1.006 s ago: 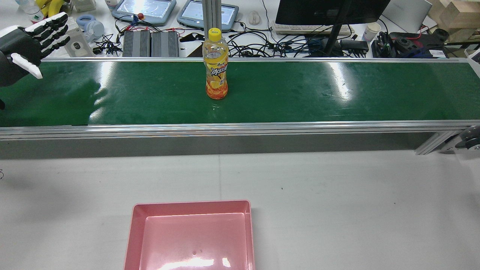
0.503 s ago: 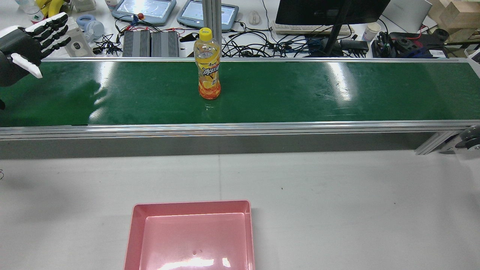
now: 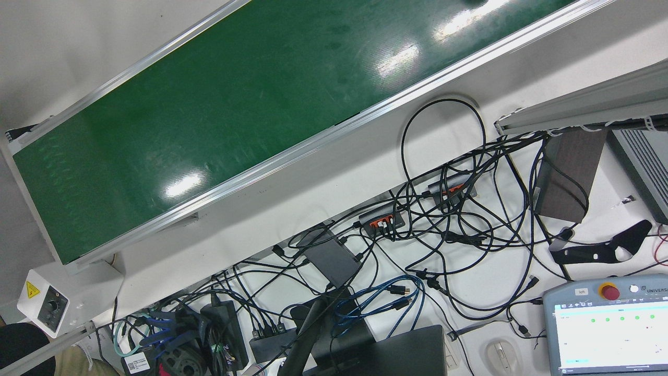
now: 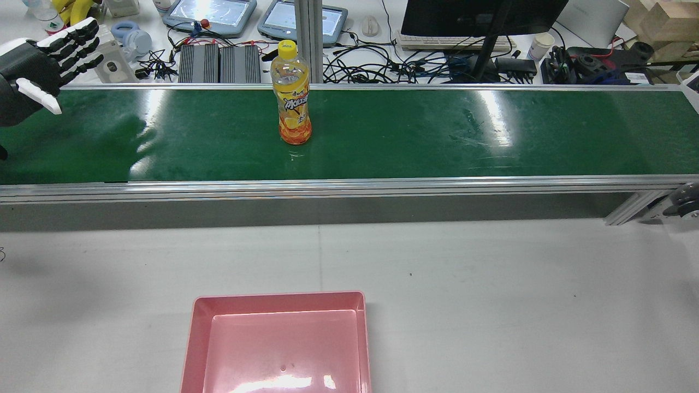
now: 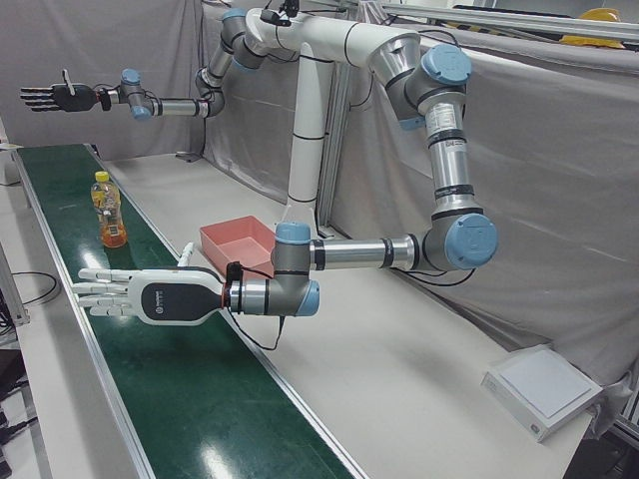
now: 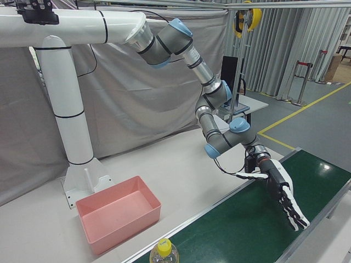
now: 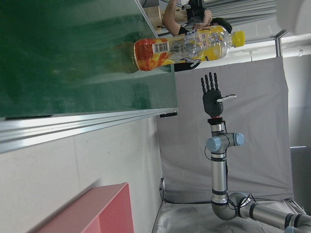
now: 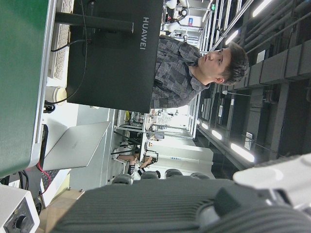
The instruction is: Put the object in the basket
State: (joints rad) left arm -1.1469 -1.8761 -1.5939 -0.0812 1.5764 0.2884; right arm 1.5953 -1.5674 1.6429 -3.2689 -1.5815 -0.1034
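Observation:
An orange drink bottle (image 4: pixel 292 98) with a yellow cap stands upright on the green conveyor belt (image 4: pixel 437 136); it also shows in the left-front view as the bottle (image 5: pixel 108 210) and lying sideways in the left hand view as the bottle (image 7: pixel 184 46). My left hand (image 4: pixel 38 71) hovers open over the belt's left end, well to the left of the bottle, fingers straight; the same left hand (image 5: pixel 150 296) (image 6: pixel 282 194) holds nothing. Far down the belt, my right hand (image 5: pixel 55 97) (image 7: pixel 212 97) is open and empty. The pink basket (image 4: pixel 188 349) sits empty on the white table.
Behind the belt lie cables (image 4: pixel 415 68), a monitor (image 4: pixel 480 16), teach pendants (image 4: pixel 210 13) and power boxes (image 4: pixel 218 63). An aluminium rail (image 4: pixel 349 188) edges the belt on the table side. A person (image 8: pixel 194 68) stands beyond the monitor in the right hand view.
The bottle has travelled left along the belt toward my left hand, staying upright. Neither hand has moved.

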